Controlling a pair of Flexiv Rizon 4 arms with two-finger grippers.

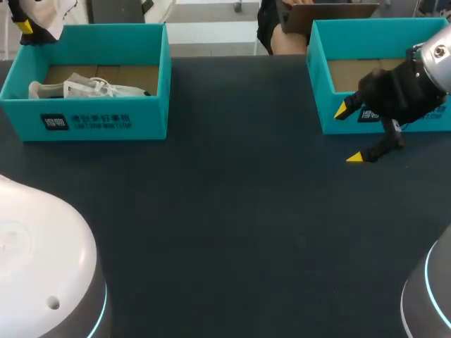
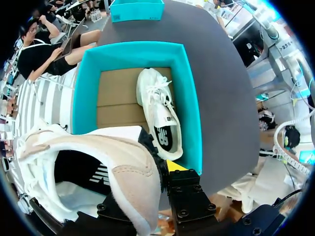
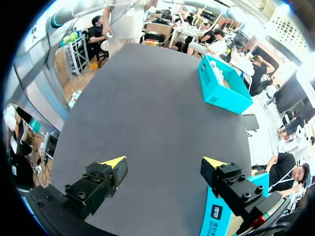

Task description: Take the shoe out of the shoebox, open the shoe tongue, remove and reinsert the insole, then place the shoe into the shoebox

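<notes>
My left gripper (image 1: 27, 28) hangs at the far left corner above the left teal shoebox (image 1: 99, 120), shut on a white and beige shoe (image 1: 44, 13). In the left wrist view that shoe (image 2: 113, 167) is clamped by its upper in the left gripper (image 2: 152, 172), opening facing the camera. Below it, a second white shoe (image 2: 160, 113) stands on its sole in the box (image 2: 189, 98), also visible from the head camera (image 1: 88, 88). My right gripper (image 1: 347, 134) stands open and empty in front of the right shoebox (image 1: 331, 113); its tips spread wide over bare table (image 3: 165, 164).
The right teal box (image 3: 216, 216) sits right beside my right gripper's finger, its cardboard floor bare where visible. The left box (image 3: 221, 93) shows far ahead across the dark table (image 1: 232, 211). My arm bases (image 1: 42, 267) fill the near corners.
</notes>
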